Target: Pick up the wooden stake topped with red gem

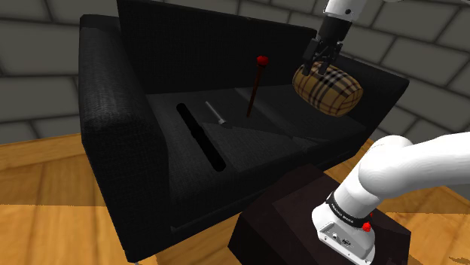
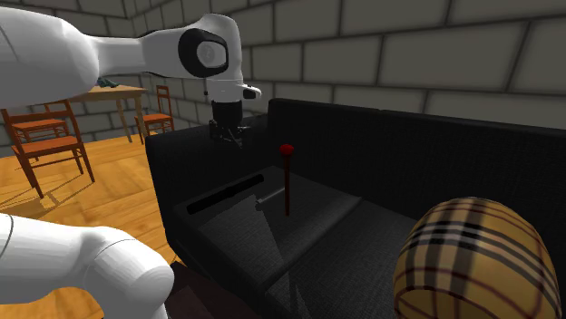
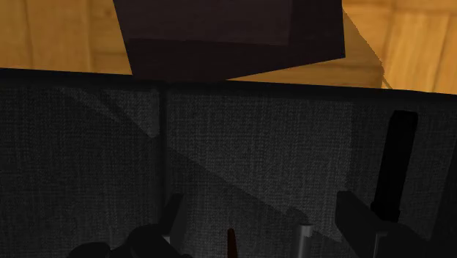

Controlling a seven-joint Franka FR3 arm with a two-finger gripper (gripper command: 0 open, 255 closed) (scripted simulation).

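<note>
The stake (image 1: pixel 254 86) is a thin dark shaft with a red gem (image 1: pixel 262 60) on top. It stands upright on the black sofa's seat (image 1: pixel 248 143). In the second exterior view the stake (image 2: pixel 287 186) rises at the middle of the seat. My gripper (image 1: pixel 320 66) hangs in the air to the shoulder view's right of the gem, open, holding nothing. In the second exterior view my gripper (image 2: pixel 228 136) is up and to the left of the gem, apart from it. In the wrist view the stake's shaft (image 3: pixel 231 245) shows low between the spread fingers (image 3: pixel 150 245).
A long black bar (image 1: pixel 200 137) and a small grey piece (image 1: pixel 216 113) lie on the seat beside the stake. A plaid pillow (image 1: pixel 328 89) rests at the sofa's end. The dark stand (image 1: pixel 301 218) sits before the sofa. Wooden chairs (image 2: pixel 45 136) stand on the floor.
</note>
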